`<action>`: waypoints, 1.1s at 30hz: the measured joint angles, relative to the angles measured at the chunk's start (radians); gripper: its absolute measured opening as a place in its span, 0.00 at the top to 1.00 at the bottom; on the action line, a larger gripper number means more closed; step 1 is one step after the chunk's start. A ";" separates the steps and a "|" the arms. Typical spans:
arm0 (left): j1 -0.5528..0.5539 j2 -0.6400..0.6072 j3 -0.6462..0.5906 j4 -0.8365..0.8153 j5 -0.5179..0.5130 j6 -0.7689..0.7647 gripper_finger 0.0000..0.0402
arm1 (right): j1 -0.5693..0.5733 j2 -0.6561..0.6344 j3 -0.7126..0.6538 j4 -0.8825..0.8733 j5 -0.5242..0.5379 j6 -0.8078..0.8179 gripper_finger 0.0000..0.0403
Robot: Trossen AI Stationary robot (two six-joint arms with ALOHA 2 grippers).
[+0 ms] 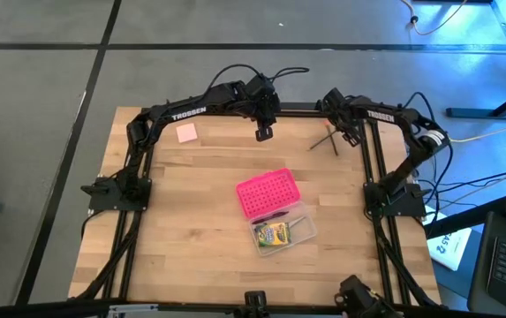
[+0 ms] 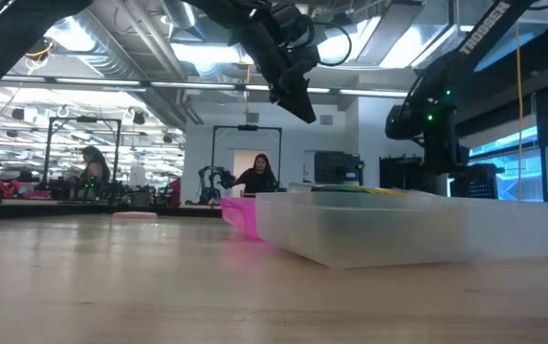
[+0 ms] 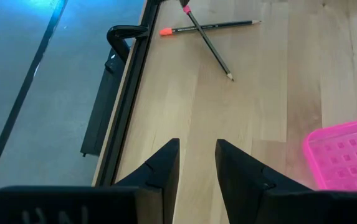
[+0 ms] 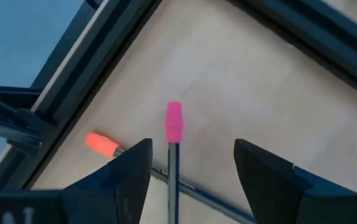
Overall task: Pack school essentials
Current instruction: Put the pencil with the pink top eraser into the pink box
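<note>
The right tool (image 4: pixel 190 163), released wide, straddles the crossed pencils (image 1: pixel 327 139) lying directly beneath it on the bench (image 1: pixel 191 230), positioned for pickup, while the left tool (image 1: pixel 263 132) hangs nearby, narrowly parted and empty.

My left gripper (image 1: pixel 263 132) hung over the far edge of the table (image 1: pixel 182 230), with the pink sticky-note pad (image 1: pixel 186 132) off to its left. My right gripper (image 1: pixel 350 137) sat just beside the two crossed pencils (image 1: pixel 327 141), which lay to its left. Nearer than both, the clear case (image 1: pixel 283 234) held the crayon box (image 1: pixel 273 235), its pink lid (image 1: pixel 267 193) against it.
</note>
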 joint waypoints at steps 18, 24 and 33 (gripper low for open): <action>0.000 0.000 0.000 0.000 0.000 0.000 0.76 | -0.027 0.073 0.000 0.070 0.016 -0.079 0.43; 0.000 0.000 0.000 0.000 0.000 0.000 0.76 | -0.027 0.073 0.000 0.086 0.017 -0.079 0.43; 0.000 0.000 0.000 0.000 0.000 0.000 0.76 | -0.027 0.073 0.000 0.093 0.017 -0.079 0.43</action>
